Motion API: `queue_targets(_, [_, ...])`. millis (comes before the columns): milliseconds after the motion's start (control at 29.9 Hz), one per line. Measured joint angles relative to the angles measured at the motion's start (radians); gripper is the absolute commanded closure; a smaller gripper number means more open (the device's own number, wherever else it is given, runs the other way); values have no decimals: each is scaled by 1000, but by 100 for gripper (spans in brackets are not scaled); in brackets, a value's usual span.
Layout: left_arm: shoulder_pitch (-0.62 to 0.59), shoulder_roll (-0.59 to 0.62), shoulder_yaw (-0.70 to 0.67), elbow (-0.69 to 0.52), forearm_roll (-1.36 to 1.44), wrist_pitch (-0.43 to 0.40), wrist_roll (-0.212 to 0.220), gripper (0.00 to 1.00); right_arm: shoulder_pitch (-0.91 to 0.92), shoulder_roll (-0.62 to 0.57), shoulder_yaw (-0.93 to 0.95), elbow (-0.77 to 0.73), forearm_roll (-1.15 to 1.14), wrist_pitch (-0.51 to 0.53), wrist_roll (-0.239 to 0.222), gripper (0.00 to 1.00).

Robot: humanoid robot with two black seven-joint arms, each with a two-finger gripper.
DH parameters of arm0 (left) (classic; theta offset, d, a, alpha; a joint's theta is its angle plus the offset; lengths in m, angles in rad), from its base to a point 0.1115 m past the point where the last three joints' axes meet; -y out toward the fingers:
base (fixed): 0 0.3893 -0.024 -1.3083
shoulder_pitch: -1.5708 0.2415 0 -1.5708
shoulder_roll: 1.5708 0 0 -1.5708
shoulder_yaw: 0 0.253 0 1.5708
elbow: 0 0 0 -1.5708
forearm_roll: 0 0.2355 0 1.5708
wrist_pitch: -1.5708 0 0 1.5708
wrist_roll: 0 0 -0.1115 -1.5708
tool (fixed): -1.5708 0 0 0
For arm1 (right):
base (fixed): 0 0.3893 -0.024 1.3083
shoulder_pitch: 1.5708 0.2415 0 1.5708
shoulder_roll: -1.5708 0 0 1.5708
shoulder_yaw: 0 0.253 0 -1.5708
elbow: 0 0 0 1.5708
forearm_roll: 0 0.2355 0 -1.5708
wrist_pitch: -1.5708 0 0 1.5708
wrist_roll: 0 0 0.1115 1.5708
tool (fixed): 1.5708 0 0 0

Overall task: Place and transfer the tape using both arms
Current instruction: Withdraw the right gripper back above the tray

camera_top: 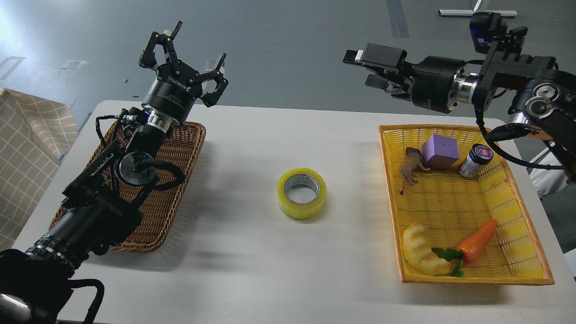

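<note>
both end effectors open away from tape (301, 193).

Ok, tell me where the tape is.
In the head view the tape lies flat mid-table, between the brown basket on the left and the yellow basket on the right.

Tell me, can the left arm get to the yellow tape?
Probably yes. The tape lies alone on bare table, nothing on top or beside it, and the left gripper hangs open above the brown basket.
</note>
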Motion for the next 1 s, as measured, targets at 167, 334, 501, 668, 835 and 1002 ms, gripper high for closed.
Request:
queue_targets(167, [0, 1, -3, 3, 0, 0, 1, 2, -134, 6, 257, -19, 160, 0, 0, 0])
queue_targets(334, [0, 1, -5, 7, 0, 0, 0, 2, -255, 90, 526, -58, 277, 0, -1, 0])
queue_targets(501, [0, 1, -4, 10, 1, 0, 0, 2, -294, 198, 689, -152, 380, 0, -2, 0])
queue_targets(668, [-1, 7, -7, 10, 1, 0, 0, 2, -342, 261, 794, -178, 520, 0, -2, 0])
queue_targets(835, [-1, 10, -10, 10, 1, 0, 0, 2, -383, 339, 859, -178, 569, 0, -7, 0])
queue_targets(1002, [-1, 13, -11, 10, 1, 0, 0, 2, -419, 399, 858, -180, 571, 0, -14, 0])
